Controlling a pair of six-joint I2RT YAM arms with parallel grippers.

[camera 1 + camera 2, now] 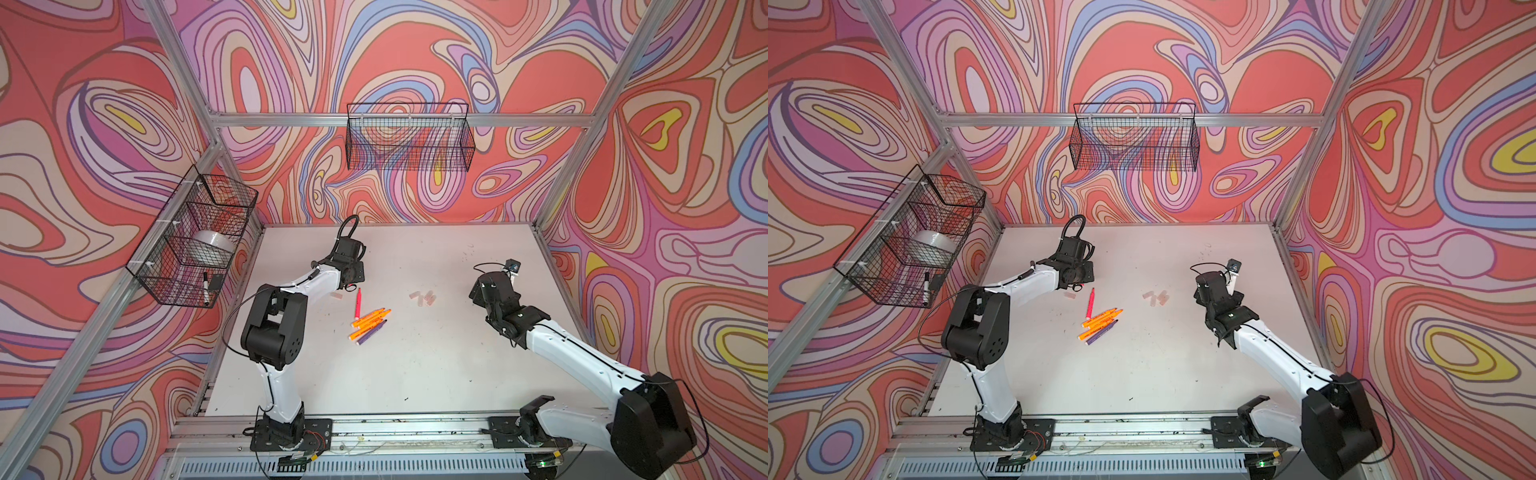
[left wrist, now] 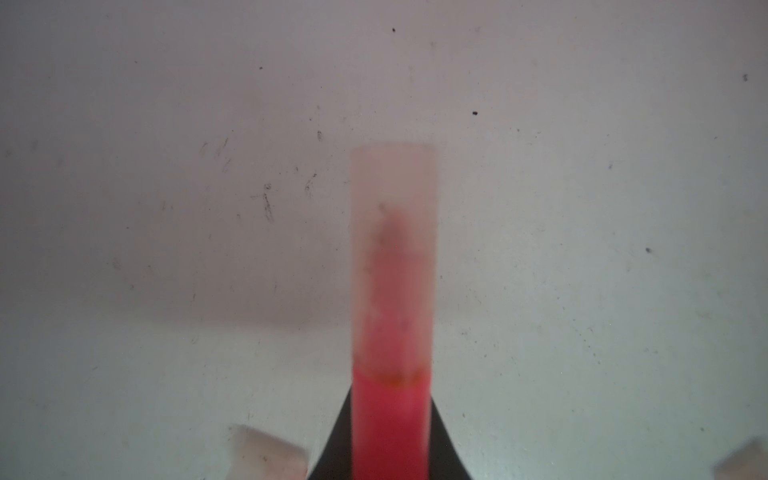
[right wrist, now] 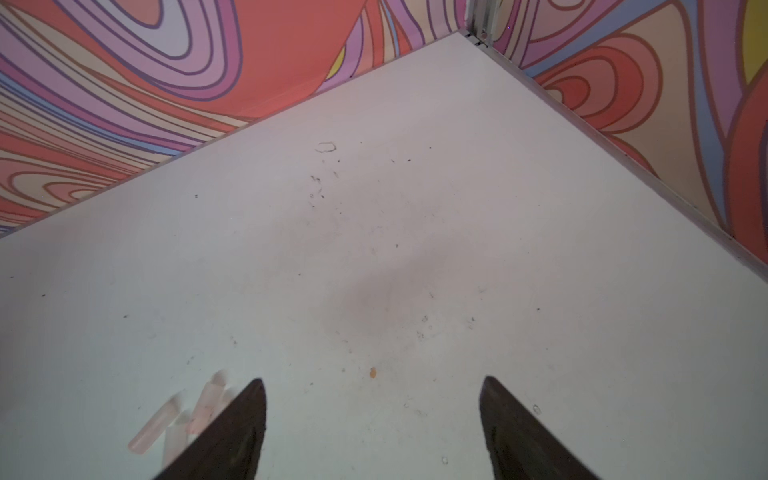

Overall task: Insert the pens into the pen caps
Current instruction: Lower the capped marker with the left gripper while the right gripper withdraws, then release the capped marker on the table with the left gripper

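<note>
The pens [image 1: 1100, 318] lie on the white table [image 1: 415, 374], near the middle and a bit to the left. Three orange pens [image 1: 372, 316] and one purple pen [image 1: 372, 331] make a little bunch, side by side. They lie flat and all slant the same way, from near left to far right. Their pointy ends seem to aim at the far right. A bare pink pen [image 1: 358, 301] lies just behind the bunch. It runs almost straight toward the back wall, with its thin end at the far side.

The left wrist view shows something both top views hide. The left gripper [image 2: 390, 395] is squeezed tight on a capped pink pen [image 2: 390, 428]. The pen sticks straight out from between the jaws, and a see-through pen cap [image 2: 395, 257] sits over its tip. In both top views this pen is tucked under the gripper and can hardly be seen.

One loose cap [image 1: 336, 296] lies on the table just beside the left gripper. The left wrist view catches a corner of it too [image 2: 266, 453].

The right gripper [image 3: 374, 380] is spread wide with nothing in it, over bare table. A small bunch of caps [image 3: 178, 415] lies next to one of its fingers [image 3: 232, 432]. A top view shows about four caps there [image 1: 423, 297], between the two arms and apart from the pens.
</note>
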